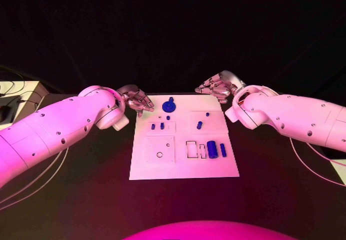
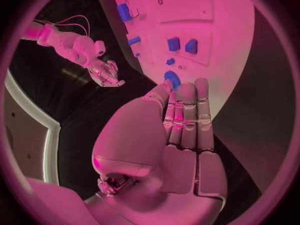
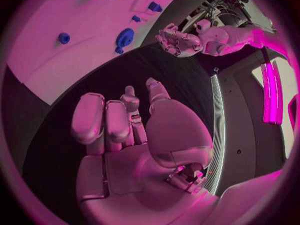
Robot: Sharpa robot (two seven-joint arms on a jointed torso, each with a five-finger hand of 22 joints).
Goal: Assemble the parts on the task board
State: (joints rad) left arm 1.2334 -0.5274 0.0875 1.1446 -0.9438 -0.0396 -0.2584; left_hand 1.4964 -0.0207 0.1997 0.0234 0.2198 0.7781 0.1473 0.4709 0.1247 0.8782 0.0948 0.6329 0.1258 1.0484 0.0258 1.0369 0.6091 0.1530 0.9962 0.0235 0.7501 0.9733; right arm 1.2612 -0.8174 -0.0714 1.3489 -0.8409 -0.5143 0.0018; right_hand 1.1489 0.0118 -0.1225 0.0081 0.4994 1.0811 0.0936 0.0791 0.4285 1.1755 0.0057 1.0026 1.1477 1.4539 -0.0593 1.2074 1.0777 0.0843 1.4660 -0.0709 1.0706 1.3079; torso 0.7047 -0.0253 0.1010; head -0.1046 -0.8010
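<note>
Both the left hand [image 1: 137, 101] and right hand [image 1: 216, 86] hover empty, fingers apart, at the task board's [image 1: 184, 167] upper corners.

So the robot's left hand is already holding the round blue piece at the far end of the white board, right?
Not quite. The left hand holds nothing; its fingers are apart, beside the round blue piece, which lies on the task board at its far end. The head view shows this.

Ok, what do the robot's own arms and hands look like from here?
Both arms are smooth, rounded white shells dotted with small dark screw holes, thin cables trailing beneath. The left hand and right hand are silver metal, with segmented fingers and padded palms.
</note>
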